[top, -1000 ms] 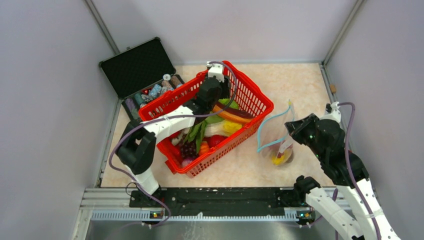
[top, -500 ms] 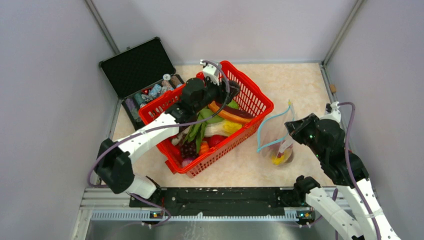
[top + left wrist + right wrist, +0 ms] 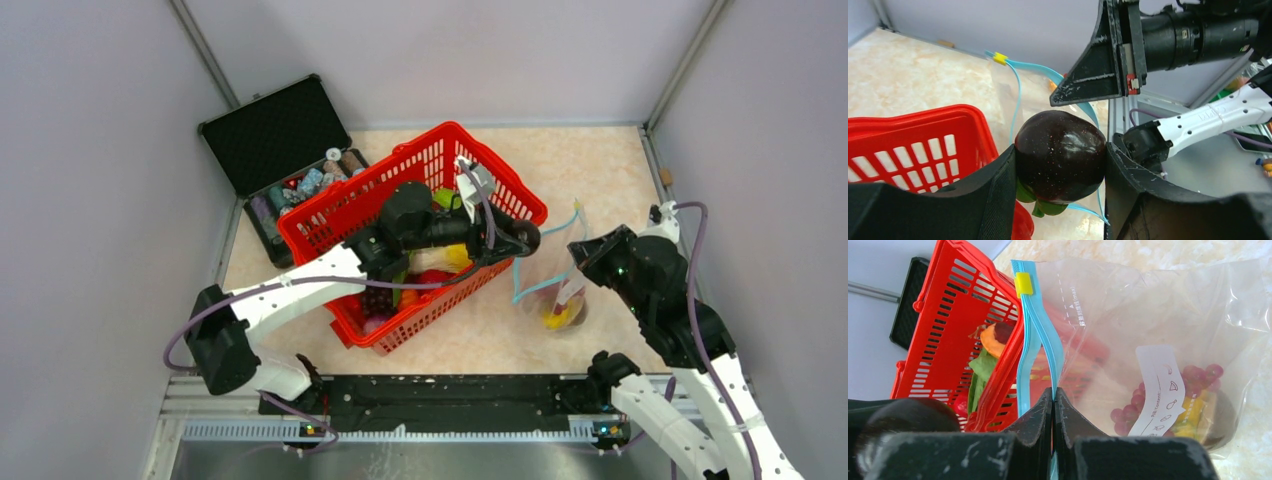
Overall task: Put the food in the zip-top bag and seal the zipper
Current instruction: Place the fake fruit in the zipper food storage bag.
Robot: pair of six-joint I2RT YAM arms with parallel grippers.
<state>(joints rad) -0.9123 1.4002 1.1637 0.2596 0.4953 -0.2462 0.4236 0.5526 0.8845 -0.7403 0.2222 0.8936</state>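
Lying open at ten o'clock of the top view, against the left wall: a black hard-shell case (image 3: 275, 135) with small bottles and spools in its lower half. Just beside it at four o'clock, a red lattice plastic basket (image 3: 335, 200), loaded with toy produce (image 3: 432, 277) in green, red, orange and purple. Stretched over that basket toward three o'clock, the left gripper (image 3: 527, 238), at the basket's right rim and near the bag's mouth. Clamped between its black fingers (image 3: 998, 190): a glossy dark-purple round toy fruit (image 3: 1060, 155) with green leaves underneath, held in the air. Standing just beside the basket at its four o'clock, on the pale marbled tabletop (image 3: 600, 165): a clear soft plastic zip-top bag (image 3: 553, 290) with a white label patch, mouth agape toward nine o'clock. Inside at the bottom, purple toy grapes (image 3: 1198, 377) and a yellow piece (image 3: 1193, 412). Pinched tight on the thin light-blue zipper strip (image 3: 1035, 350), below its yellow slider (image 3: 1023, 284): the right gripper (image 3: 1053, 395), holding that edge up.
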